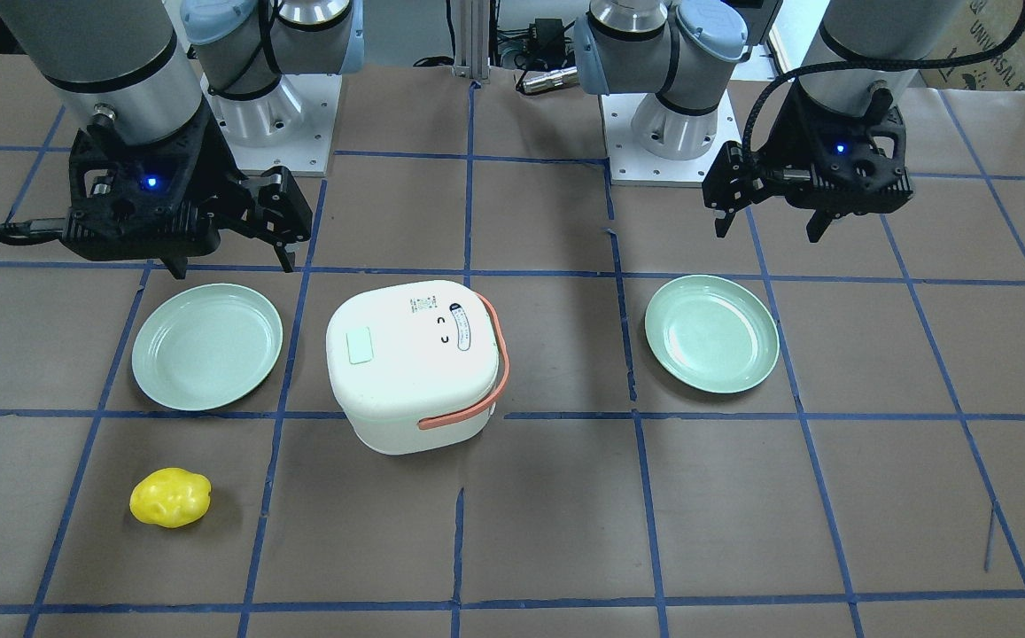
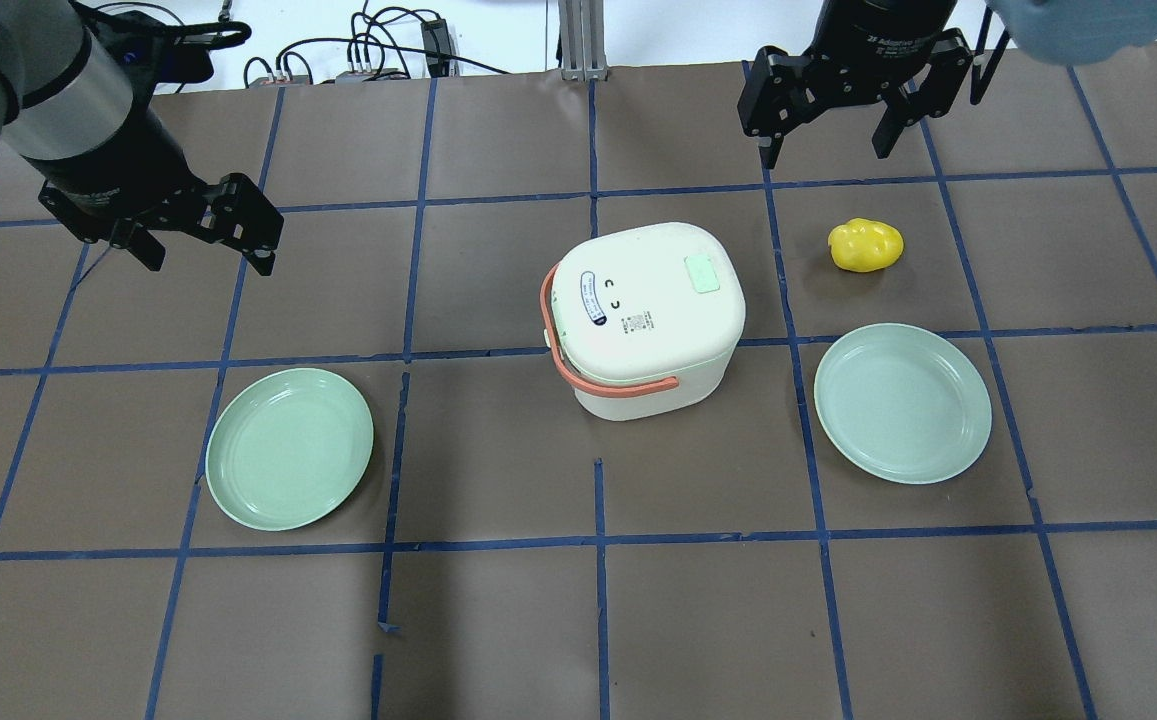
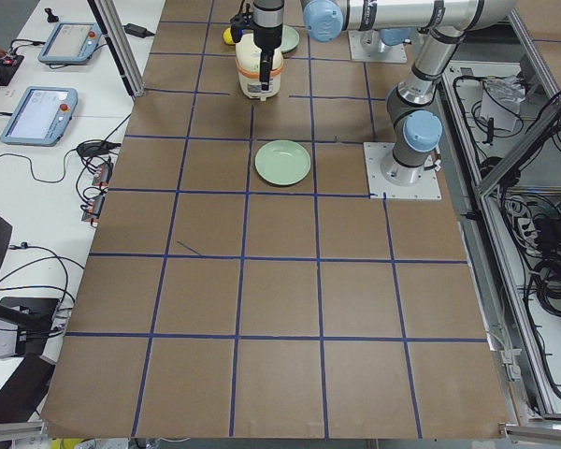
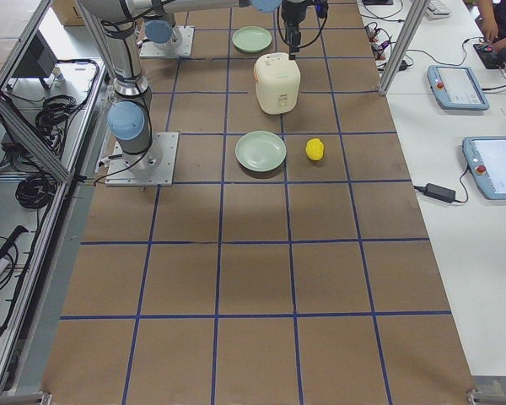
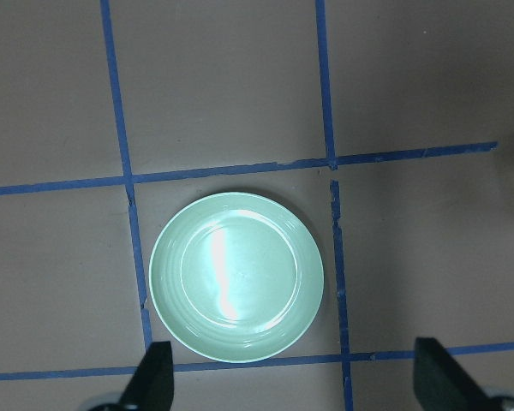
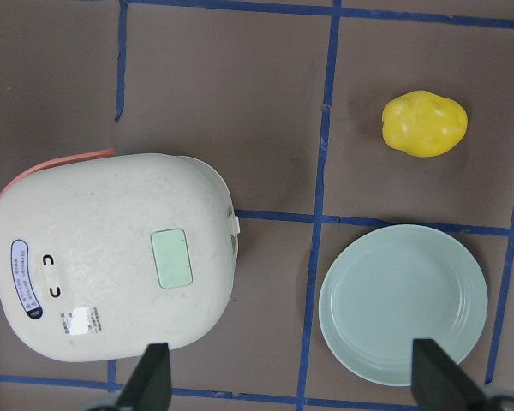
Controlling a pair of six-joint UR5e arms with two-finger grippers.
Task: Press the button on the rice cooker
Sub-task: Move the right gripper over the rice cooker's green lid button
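Note:
The white rice cooker point(image 2: 643, 310) with an orange handle stands mid-table, lid shut. Its pale green button point(image 2: 702, 273) is on the lid top; it also shows in the front view point(image 1: 359, 346) and the right wrist view point(image 6: 171, 258). My right gripper point(image 2: 823, 150) is open and empty, hovering high beyond the cooker's right side; in the right wrist view the cooker point(image 6: 111, 257) lies below and to the left of the fingers point(image 6: 152, 377). My left gripper point(image 2: 208, 262) is open and empty, high above the table's left side, well away from the cooker.
A green plate point(image 2: 290, 447) lies left of the cooker, below my left gripper point(image 5: 295, 385). A second green plate point(image 2: 903, 402) lies right of the cooker. A yellow lumpy object point(image 2: 867, 245) sits beyond that plate, near my right gripper.

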